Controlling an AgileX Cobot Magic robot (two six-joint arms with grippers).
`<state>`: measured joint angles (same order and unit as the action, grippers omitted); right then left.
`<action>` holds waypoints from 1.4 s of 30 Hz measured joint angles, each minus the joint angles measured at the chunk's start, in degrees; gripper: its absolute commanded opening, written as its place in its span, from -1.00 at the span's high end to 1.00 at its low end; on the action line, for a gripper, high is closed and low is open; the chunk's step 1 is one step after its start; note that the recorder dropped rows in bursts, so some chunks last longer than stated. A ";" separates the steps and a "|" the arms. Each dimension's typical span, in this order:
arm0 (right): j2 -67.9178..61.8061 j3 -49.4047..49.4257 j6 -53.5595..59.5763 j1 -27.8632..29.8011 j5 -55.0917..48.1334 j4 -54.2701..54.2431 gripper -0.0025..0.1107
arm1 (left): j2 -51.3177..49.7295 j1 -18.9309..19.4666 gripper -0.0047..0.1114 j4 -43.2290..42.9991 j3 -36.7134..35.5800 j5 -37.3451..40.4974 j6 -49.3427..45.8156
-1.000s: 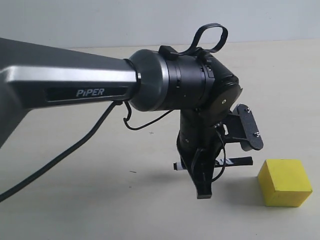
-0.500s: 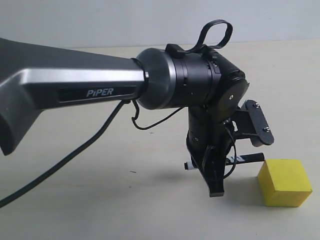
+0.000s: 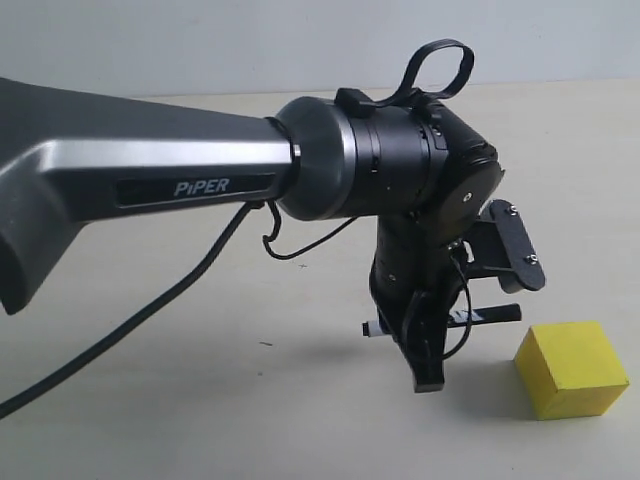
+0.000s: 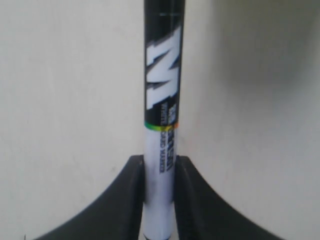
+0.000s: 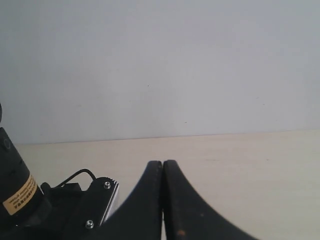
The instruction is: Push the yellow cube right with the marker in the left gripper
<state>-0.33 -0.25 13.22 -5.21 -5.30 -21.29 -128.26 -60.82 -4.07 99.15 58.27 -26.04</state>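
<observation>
My left gripper (image 3: 428, 372) points down at the table on the thick black PiPER arm (image 3: 150, 170) and is shut on the marker (image 3: 490, 315). The marker lies level across the fingers, its black end pointing right toward the yellow cube (image 3: 572, 368). That end hangs just left of and slightly above the cube's top left edge, with a small gap. In the left wrist view the fingers (image 4: 127, 200) clamp the marker's (image 4: 162, 100) white barrel, at my left gripper (image 4: 159, 161); the cube is out of that view. My right gripper (image 5: 162, 163) is shut and empty.
The beige tabletop (image 3: 200, 400) meets a pale wall (image 3: 200, 40) at the back. A black cable (image 3: 150, 300) trails from the left arm down to the left. A black mount with screws (image 5: 97, 200) shows beside the left gripper.
The left gripper carried the marker rightward toward the cube, then eased back slightly. The cube has turned a little and sits a touch lower and to the right in the exterior view.
</observation>
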 measured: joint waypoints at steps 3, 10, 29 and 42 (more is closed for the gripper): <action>0.00 0.00 0.00 0.00 0.00 0.00 0.96 | 0.61 0.58 0.92 -1.79 0.00 4.73 1.55; 0.00 0.00 0.00 0.00 0.00 0.00 0.96 | 5.14 1.02 0.92 -2.30 -1.30 7.76 4.42; 0.00 0.00 0.00 0.00 0.00 0.00 0.96 | 6.86 -1.43 0.92 1.01 -11.33 -1.73 5.76; 0.00 0.00 0.00 0.00 0.00 0.00 0.96 | 4.86 -2.61 0.92 2.65 -8.63 -5.65 4.39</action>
<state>-0.33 -0.25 13.22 -5.21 -5.30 -21.29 -123.40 -63.43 -1.42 90.52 52.62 -21.64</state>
